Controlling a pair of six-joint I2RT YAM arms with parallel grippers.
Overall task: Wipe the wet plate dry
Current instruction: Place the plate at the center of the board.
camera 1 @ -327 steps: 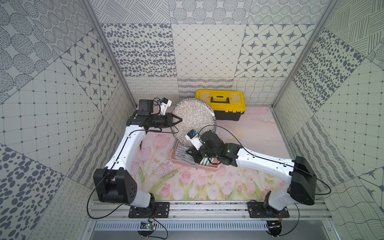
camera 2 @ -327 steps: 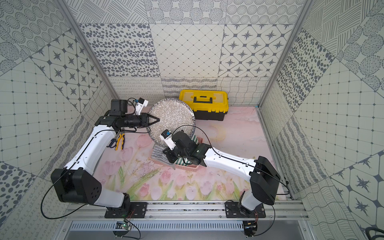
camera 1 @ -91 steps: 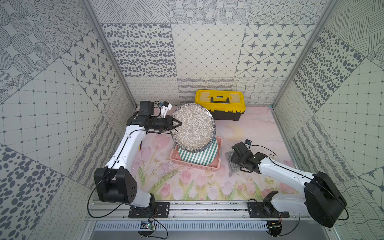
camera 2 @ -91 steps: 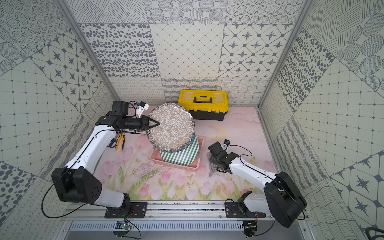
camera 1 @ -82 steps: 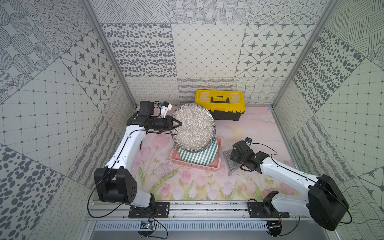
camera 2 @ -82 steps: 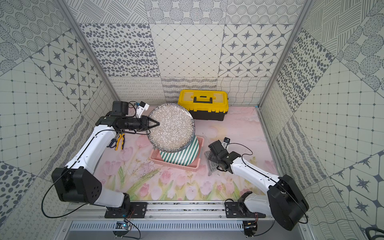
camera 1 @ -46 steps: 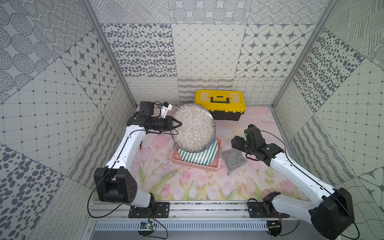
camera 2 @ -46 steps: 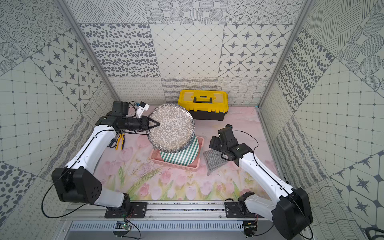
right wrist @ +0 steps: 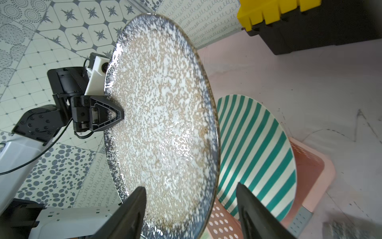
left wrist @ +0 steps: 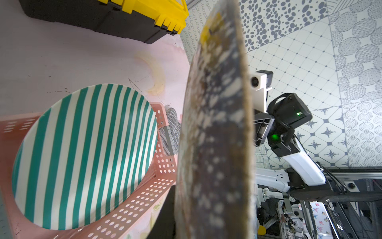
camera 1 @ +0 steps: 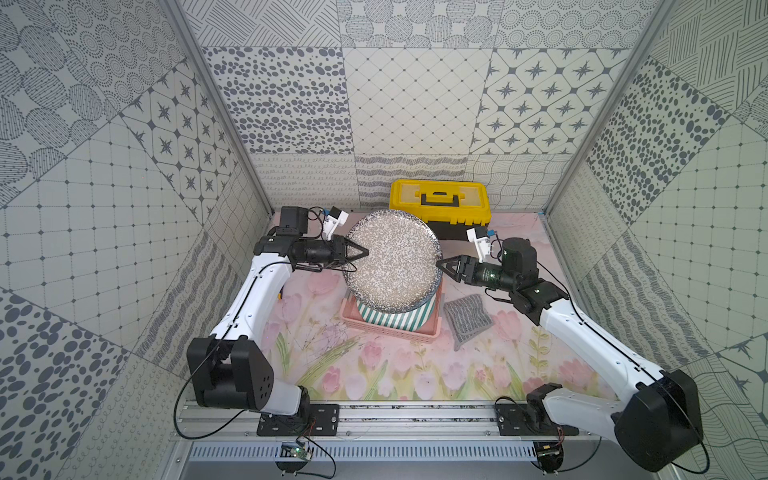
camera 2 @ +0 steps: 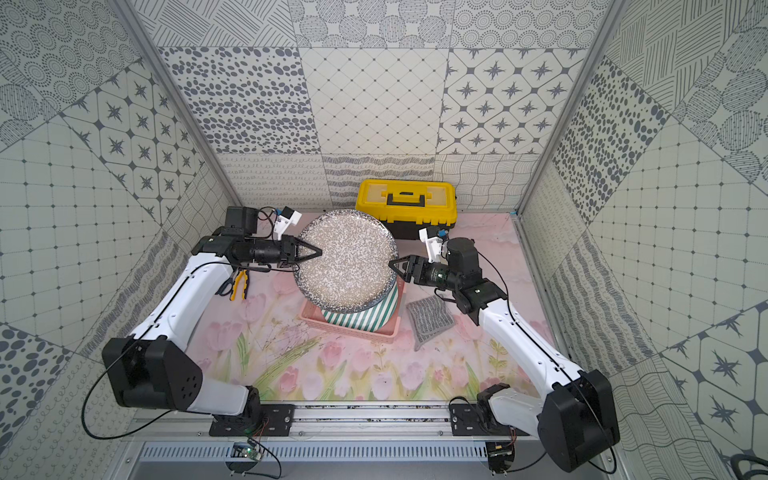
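1. Above the table (camera 1: 374, 374), over the pink perforated plastic basket (camera 1: 388, 330), the round speckled ceramic plate (camera 1: 392, 262) hangs — left hand (camera 1: 361, 252) clamped on its rim.
2. Right hand (camera 1: 442, 264) spread, straddling the opposite rim.

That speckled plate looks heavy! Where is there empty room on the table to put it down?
The flowery mat is bare in front of the pink basket, toward the rail. More room lies between the yellow toolbox and the right wall. The middle is crowded: basket, striped plate, grey cloth.

The plate (right wrist: 165, 115) looks glossy and glazed, the cloth (camera 1: 467, 318) knitted, the basket (left wrist: 144, 196) perforated plastic.
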